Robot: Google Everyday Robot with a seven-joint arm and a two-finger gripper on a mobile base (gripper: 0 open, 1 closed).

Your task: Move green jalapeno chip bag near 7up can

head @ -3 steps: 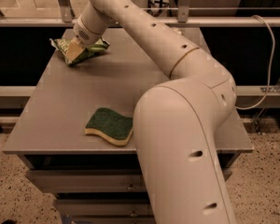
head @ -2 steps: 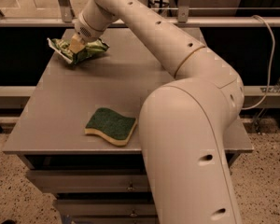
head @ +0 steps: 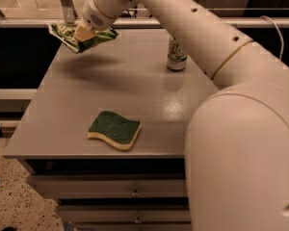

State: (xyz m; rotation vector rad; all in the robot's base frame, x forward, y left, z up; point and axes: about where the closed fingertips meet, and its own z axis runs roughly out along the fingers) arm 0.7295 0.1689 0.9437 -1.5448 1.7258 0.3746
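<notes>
Green bag [head: 97,37] in pincer [head: 83,33] above table [head: 135,81]

You have the green jalapeno chip bag [head: 100,37] up off the counter [head: 125,81]. It hangs in the air above the far left corner, and its shadow lies on the surface beneath it. The end effector [head: 83,33] sits at the bag's middle, clamped onto it from above. The bag is light green and crinkled, with a pale crimped edge at its left end. It is tilted rather than flat, and both ends stick out past the grip. Your 7up can [head: 176,55] stands upright on the far part of the counter, to the right of the bag and well apart from it. Its body is pale with green markings.
</notes>
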